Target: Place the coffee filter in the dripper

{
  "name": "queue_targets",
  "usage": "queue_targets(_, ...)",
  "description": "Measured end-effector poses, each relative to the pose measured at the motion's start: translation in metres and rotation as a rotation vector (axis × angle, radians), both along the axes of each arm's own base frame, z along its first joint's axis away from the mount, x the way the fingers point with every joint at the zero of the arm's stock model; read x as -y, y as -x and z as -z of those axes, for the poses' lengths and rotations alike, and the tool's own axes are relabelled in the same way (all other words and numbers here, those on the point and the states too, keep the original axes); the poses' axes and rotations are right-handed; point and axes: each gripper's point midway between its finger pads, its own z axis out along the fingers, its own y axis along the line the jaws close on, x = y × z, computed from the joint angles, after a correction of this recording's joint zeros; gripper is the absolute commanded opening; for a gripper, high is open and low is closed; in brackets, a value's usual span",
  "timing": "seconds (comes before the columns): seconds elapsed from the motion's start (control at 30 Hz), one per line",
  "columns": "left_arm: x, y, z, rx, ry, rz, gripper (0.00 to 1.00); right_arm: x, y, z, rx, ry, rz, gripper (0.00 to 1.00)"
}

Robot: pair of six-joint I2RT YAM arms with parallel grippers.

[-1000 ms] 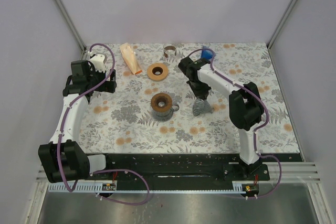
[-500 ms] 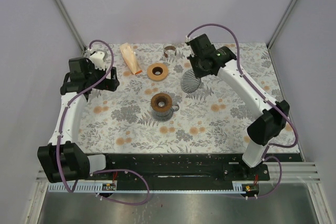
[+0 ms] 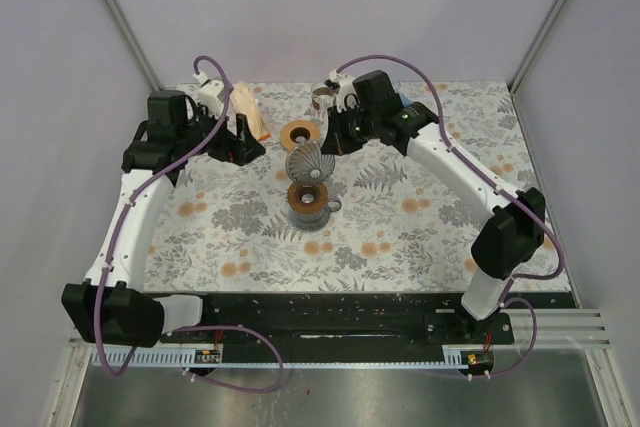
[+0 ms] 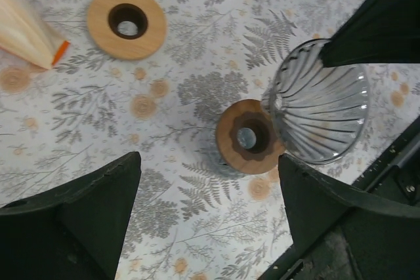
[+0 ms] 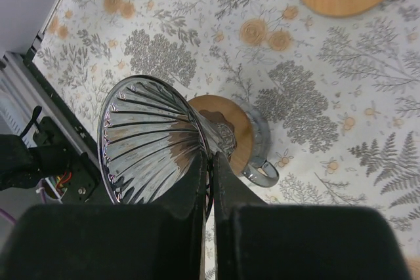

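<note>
The left arm (image 3: 125, 222) and right arm (image 3: 450, 162) share white tubular links and bulky black joint housings (image 3: 510, 237). A thin purple cable (image 3: 380, 57) runs along each. The left gripper's fingers (image 4: 79, 214) are broad, matte black wedges.

The tablecloth (image 3: 400, 237) is white, printed with grey leaves and orange blossoms. The glass dripper (image 3: 308, 160) is clear with swirling ribs. The stand (image 3: 308, 197) is brown wood over clear glass, the far wooden ring (image 3: 300, 135) pale tan. The coffee filters (image 3: 248, 112) are cream, tipped orange.
</note>
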Motion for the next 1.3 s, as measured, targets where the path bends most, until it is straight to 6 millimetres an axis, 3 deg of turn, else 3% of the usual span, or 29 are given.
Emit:
queue_targets(0.13, 0.026, 0.013, 0.003, -0.054, 0.035, 0.057, 0.88, -0.01, 0.006, 0.025, -0.07, -0.011, -0.041, 0.0)
queue_targets(0.27, 0.043, 0.019, 0.009, -0.087, 0.042, 0.087, 0.88, -0.017, 0.01, 0.038, -0.115, -0.028, -0.069, 0.0)
queue_targets(0.53, 0.055, 0.022, 0.047, -0.18, 0.024, 0.086, 0.78, -0.024, 0.007, 0.058, -0.152, -0.027, -0.08, 0.0)
queue_targets(0.73, 0.054, 0.02, 0.069, -0.208, 0.01, 0.05, 0.65, -0.027, 0.009, 0.064, -0.172, -0.033, -0.095, 0.0)
queue_targets(0.93, 0.055, 0.021, 0.083, -0.234, 0.019, 0.03, 0.52, -0.028, 0.01, 0.083, -0.218, -0.017, -0.103, 0.0)
queue_targets(1.17, 0.065, 0.025, 0.1, -0.27, 0.034, 0.04, 0.41, -0.03, 0.012, 0.086, -0.223, -0.025, -0.114, 0.0)
queue_targets(1.3, 0.071, 0.03, 0.114, -0.309, 0.03, 0.053, 0.18, -0.032, 0.011, 0.088, -0.216, -0.039, -0.123, 0.0)
